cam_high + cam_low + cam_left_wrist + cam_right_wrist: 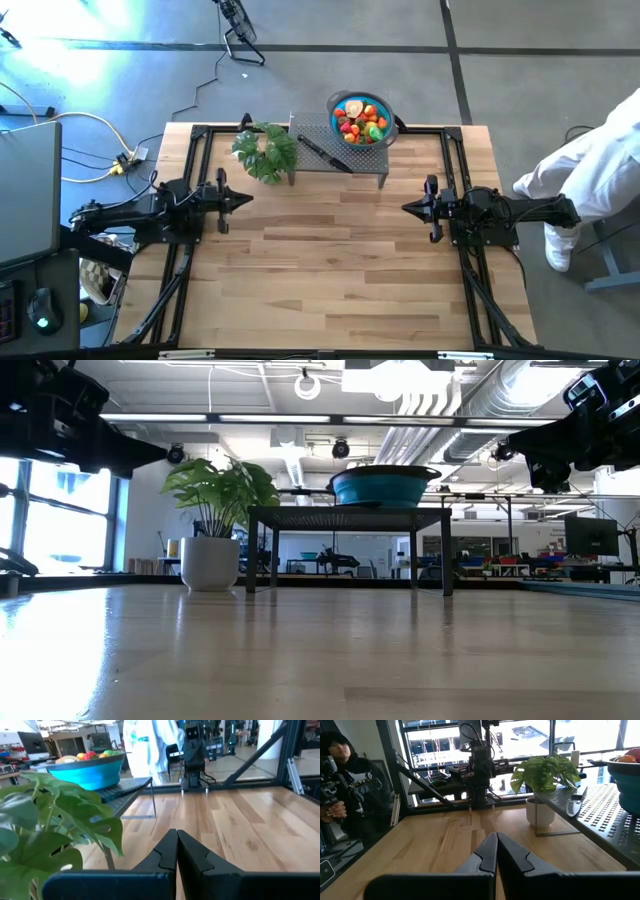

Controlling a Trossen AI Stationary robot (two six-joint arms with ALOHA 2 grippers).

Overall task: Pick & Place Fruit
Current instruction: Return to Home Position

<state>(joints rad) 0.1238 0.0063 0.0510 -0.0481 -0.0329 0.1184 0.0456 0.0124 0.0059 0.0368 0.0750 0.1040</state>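
1. Currently, on the left of my overhead feed, the left gripper (247, 199) hangs above the wooden table (330, 270) near its left edge, pointing right toward the middle. Its wrist camera shows me the two dark fingers (165, 857) clenched tip to tip, with nothing between them.
2. Just beyond that gripper and a little to the right, the leafy green plant (265, 152) stands on the table in a white pot (210, 563). It is right beside the left end of the shelf; I cannot tell whether the two touch.
3. Next comes the grey perforated shelf (368, 162), raised on thin legs at the far edge of the table. A black-handled knife (322, 153) lies diagonally on it, left of the bowl.
4. On the right part of the shelf sits the blue bowl (331, 112), and the fruit (360, 120) is heaped inside it: red, orange, yellow and green pieces packed close together. From the low camera I see only the bowl's wall and rim.
5. Further right, the right gripper (405, 208) hangs above the table near its right edge, pointing left and facing the other gripper across the boards. Its own fingers (512, 857) are likewise pressed shut and empty.
6. At the far right, off the table's edge, a person in white clothing (585, 170) is beside the rig. The right wrist feed, looking back across the table, also shows a person in a dark hooded top (350, 785) past the table's left side.
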